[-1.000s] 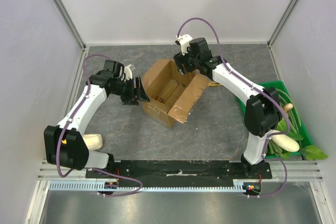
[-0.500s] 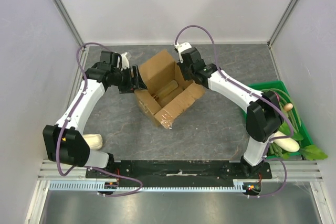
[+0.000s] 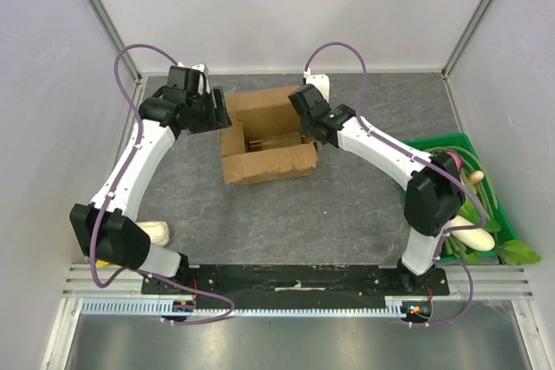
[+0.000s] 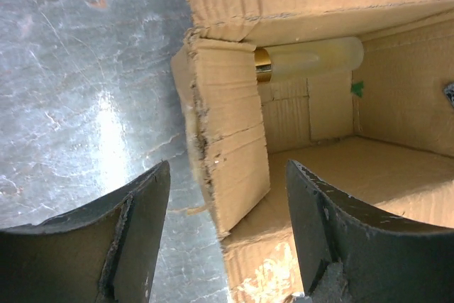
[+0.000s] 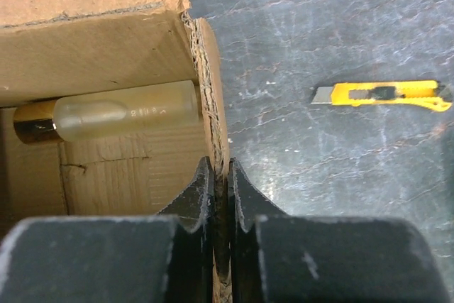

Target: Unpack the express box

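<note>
One crosswise express box point(image 3: 260, 166), right end effector point(image 5: 220, 179) pinching it, left end effector point(image 4: 227, 175) wide

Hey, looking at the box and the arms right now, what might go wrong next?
The right gripper pinches only the thin, frayed wall of the express box; a hard pull may tear it or slip off.
The bottle lies loose inside, so tipping the box could roll it out.
The yellow utility knife lies on the table beside that wall; sliding the box could knock it.
</note>
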Action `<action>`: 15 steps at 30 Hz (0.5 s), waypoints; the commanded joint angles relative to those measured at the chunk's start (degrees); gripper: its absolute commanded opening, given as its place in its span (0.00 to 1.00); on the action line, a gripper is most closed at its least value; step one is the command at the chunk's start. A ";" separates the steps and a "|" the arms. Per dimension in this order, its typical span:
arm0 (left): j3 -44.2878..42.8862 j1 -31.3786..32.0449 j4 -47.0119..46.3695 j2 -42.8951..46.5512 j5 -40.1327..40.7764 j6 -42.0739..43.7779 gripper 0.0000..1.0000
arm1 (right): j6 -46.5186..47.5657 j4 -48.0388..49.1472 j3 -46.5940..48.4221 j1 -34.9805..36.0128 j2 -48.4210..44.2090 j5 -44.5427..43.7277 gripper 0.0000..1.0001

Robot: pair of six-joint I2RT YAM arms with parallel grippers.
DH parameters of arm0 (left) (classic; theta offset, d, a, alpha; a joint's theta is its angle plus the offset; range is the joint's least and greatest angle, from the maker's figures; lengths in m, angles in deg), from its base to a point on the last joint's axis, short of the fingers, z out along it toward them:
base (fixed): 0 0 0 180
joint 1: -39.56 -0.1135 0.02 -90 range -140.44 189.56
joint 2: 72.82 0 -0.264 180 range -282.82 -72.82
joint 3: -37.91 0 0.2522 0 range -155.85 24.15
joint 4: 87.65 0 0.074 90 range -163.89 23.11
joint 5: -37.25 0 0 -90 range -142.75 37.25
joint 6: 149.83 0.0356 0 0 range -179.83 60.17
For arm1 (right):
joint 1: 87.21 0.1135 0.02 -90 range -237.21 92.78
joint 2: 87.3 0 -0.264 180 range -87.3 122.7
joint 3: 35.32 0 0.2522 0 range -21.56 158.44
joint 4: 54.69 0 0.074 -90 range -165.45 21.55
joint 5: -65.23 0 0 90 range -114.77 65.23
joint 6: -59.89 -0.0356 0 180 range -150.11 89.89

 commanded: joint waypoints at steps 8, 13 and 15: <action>-9.15 14.02 2.26 -10.78 29.52 4.95 0.82 | -6.05 3.58 -0.72 1.51 0.32 3.24 0.62; -12.66 17.37 4.37 -15.45 35.94 4.69 0.86 | -5.62 5.35 -3.27 0.81 -0.39 4.56 0.70; -13.28 18.77 5.25 -17.73 39.28 4.43 0.86 | -5.62 6.23 -5.29 -0.33 -1.09 6.40 0.72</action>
